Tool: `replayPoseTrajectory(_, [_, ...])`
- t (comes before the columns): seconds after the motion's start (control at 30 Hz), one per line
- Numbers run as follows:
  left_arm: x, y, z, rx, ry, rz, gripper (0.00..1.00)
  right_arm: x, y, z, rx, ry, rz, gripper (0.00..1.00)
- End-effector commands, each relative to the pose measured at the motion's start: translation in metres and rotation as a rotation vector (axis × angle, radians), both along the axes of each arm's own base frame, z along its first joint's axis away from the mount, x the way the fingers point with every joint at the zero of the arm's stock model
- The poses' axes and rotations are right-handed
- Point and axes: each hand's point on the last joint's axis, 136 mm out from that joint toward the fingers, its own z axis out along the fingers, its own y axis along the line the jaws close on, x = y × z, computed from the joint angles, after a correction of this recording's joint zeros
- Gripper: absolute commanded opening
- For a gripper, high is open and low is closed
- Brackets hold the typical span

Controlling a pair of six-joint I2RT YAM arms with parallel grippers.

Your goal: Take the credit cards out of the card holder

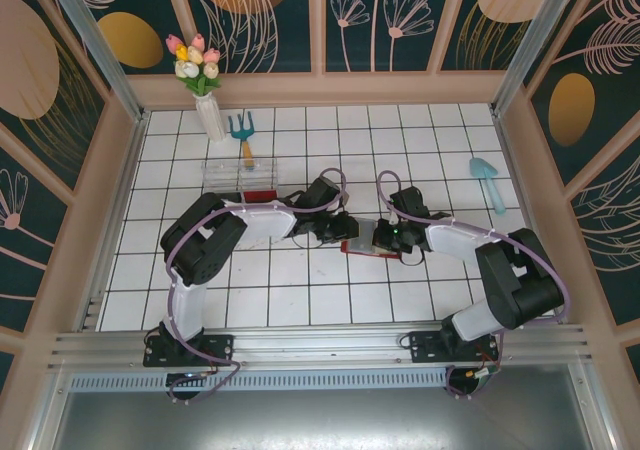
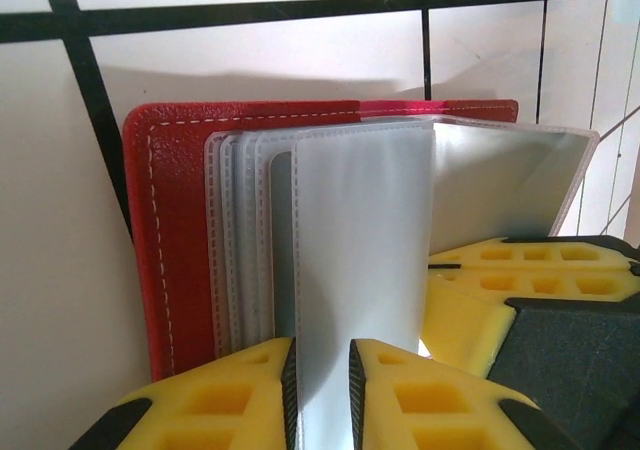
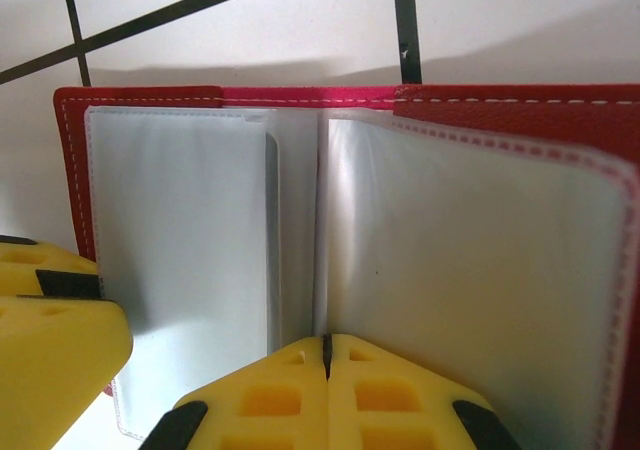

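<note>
The red card holder [image 1: 357, 249] lies open on the white tiles between both grippers. Its red cover [image 2: 180, 220] carries a fan of frosted clear sleeves [image 2: 360, 230]. The credit cards are hidden in the sleeves; a thin grey strip [image 3: 271, 240] shows inside one. My left gripper [image 2: 320, 355] sits over a sleeve with a narrow gap between its jaws, open. My right gripper [image 3: 323, 342] is shut near the spine, beside a sleeve [image 3: 470, 270] that is lifted off the cover [image 3: 500, 105]. In the top view the left gripper [image 1: 347, 228] and right gripper [image 1: 388, 238] almost touch.
A clear plastic tray [image 1: 240, 175] with a flat red piece [image 1: 258, 197] stands behind the left arm. A vase of tulips [image 1: 205, 90] and a blue garden fork [image 1: 241, 130] are at the back left, a pale blue trowel [image 1: 490, 180] at the right. Wooden walls enclose the tiles.
</note>
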Motion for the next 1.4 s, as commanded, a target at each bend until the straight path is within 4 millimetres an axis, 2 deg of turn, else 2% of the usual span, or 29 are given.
replayPoseTrajectory(0.0, [-0.003,0.004,-0.008,0.042,0.001,-0.003,0.25,0.004,0.002,0.002,0.001,-0.018,0.004,0.00])
replayPoseTrajectory(0.1, [-0.004,-0.007,0.001,-0.031,0.000,-0.023,0.24,0.005,0.002,0.002,0.004,-0.020,0.001,0.00])
replayPoseTrajectory(0.2, [-0.004,-0.021,0.021,-0.152,-0.006,-0.041,0.24,0.006,0.001,0.004,-0.001,-0.025,-0.006,0.00])
replayPoseTrajectory(0.37, [-0.004,-0.034,0.052,-0.262,-0.047,-0.082,0.25,0.016,-0.007,0.027,0.012,-0.094,-0.057,0.05])
replayPoseTrajectory(0.43, [-0.004,-0.039,0.054,-0.267,-0.047,-0.099,0.25,0.021,-0.019,0.040,0.001,-0.128,-0.120,0.10])
replayPoseTrajectory(0.63, [-0.006,-0.060,0.053,-0.267,-0.045,-0.152,0.25,0.027,-0.072,0.078,-0.008,-0.218,-0.331,0.13])
replayPoseTrajectory(0.73, [-0.009,-0.074,0.050,-0.257,-0.041,-0.193,0.26,0.026,-0.083,0.089,-0.005,-0.244,-0.360,0.14])
replayPoseTrajectory(0.87, [-0.017,-0.091,0.046,-0.247,-0.027,-0.247,0.28,0.026,-0.084,0.089,0.004,-0.240,-0.357,0.15])
replayPoseTrajectory(1.1, [-0.012,-0.061,0.055,-0.168,-0.093,-0.199,0.28,0.030,-0.064,0.089,0.085,-0.222,-0.286,0.16])
replayPoseTrajectory(1.23, [-0.004,-0.031,0.059,-0.131,-0.114,-0.137,0.27,0.036,-0.048,0.096,0.137,-0.224,-0.234,0.18])
replayPoseTrajectory(1.37, [0.008,0.004,0.053,-0.077,-0.123,-0.059,0.22,0.040,-0.021,0.099,0.194,-0.199,-0.148,0.18])
